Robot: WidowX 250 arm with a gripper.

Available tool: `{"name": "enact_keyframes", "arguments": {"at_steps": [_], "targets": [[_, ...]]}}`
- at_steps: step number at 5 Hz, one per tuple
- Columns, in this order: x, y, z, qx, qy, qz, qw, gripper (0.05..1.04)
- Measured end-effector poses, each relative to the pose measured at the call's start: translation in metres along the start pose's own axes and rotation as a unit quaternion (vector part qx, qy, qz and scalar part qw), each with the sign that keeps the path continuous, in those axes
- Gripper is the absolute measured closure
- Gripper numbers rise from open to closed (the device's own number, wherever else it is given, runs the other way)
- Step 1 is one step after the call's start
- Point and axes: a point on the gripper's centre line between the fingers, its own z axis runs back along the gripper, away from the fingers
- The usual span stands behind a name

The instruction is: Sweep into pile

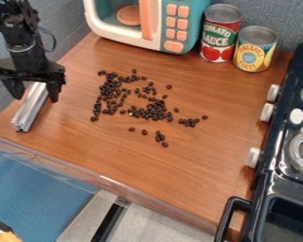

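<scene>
While the black two-finger gripper [37,98] hung at the upper left of the wooden tabletop [147,163], its fingers stood apart on either side of the upper part of a silver metal bar [29,109]. Whether the bar touched either finger could not be told. The bar lay at a slant, its lower end pointing toward the near left edge of the tabletop.

The small black beans [155,111] lay loose across the upper middle of the tabletop, to the image right of the gripper and well apart from it. Many formed a ragged, slanting band on the left and a denser cluster beside it; a smaller group sat farther right, and a few strays lay nearer the front edge.

Behind the beans stood a teal-and-white toy microwave [134,39] with orange buttons. Just beside it were a tall can with tomatoes on its label [219,33] and a shorter yellow-and-blue can [254,49], both upright. A black toy stove [277,163] with white knobs ran along the right.
</scene>
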Motion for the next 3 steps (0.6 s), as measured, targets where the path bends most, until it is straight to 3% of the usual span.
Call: {"name": "enact_keyframes", "arguments": {"at_steps": [2,3], "targets": [[-0.005,0.006,-0.013,0.021,0.014,-0.008,0.9997,0.117],[-0.012,0.006,-0.017,0.027,0.02,-0.005,0.9994,0.417]]}}
